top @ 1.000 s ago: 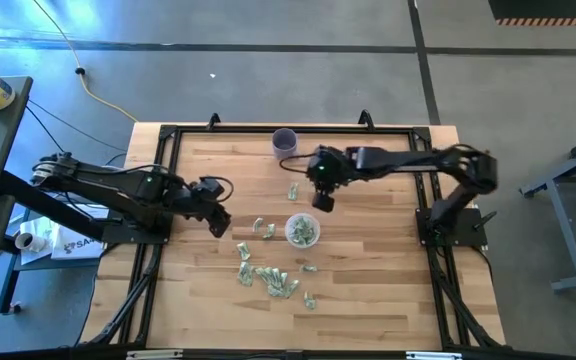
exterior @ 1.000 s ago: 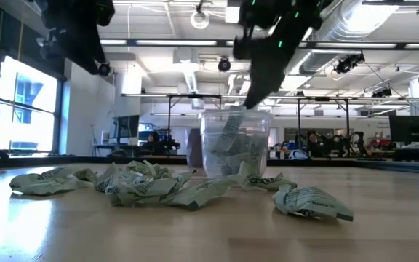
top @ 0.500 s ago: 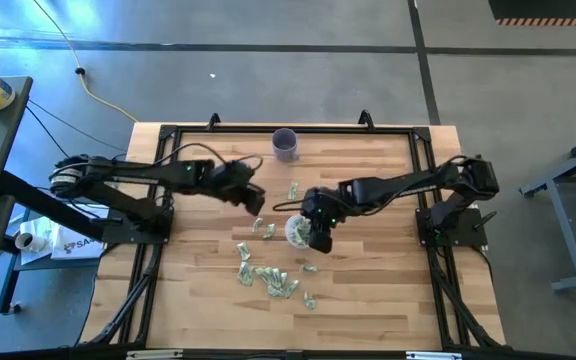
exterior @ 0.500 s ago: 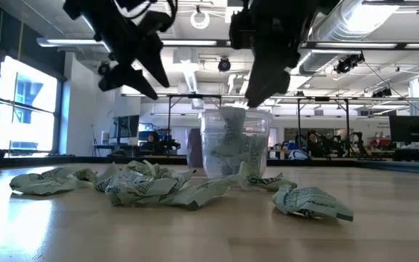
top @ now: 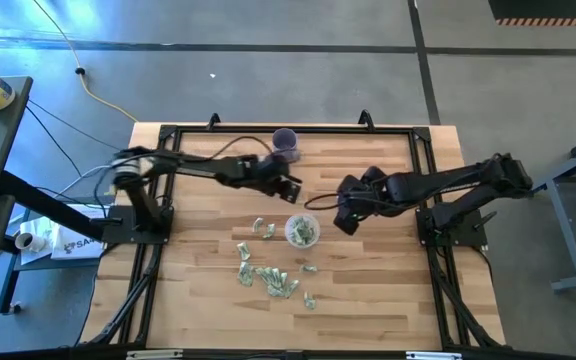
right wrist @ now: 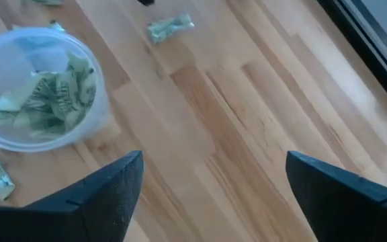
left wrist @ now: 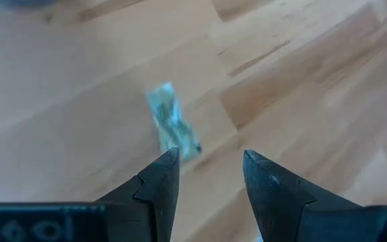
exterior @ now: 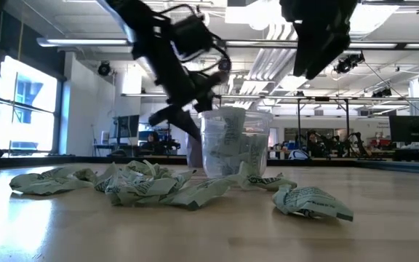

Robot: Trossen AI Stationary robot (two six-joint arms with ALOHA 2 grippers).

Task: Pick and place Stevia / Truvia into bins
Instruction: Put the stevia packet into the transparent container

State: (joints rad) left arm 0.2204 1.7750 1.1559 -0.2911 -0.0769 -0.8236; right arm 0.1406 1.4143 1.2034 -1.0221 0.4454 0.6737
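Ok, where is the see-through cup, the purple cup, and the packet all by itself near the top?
clear cup [top: 302, 231], high view, on the sachets showing inside it.
purple cup [top: 286, 142], high view, on its open top.
lone sachet [left wrist: 173, 128], left wrist view, on the middle of the packet.
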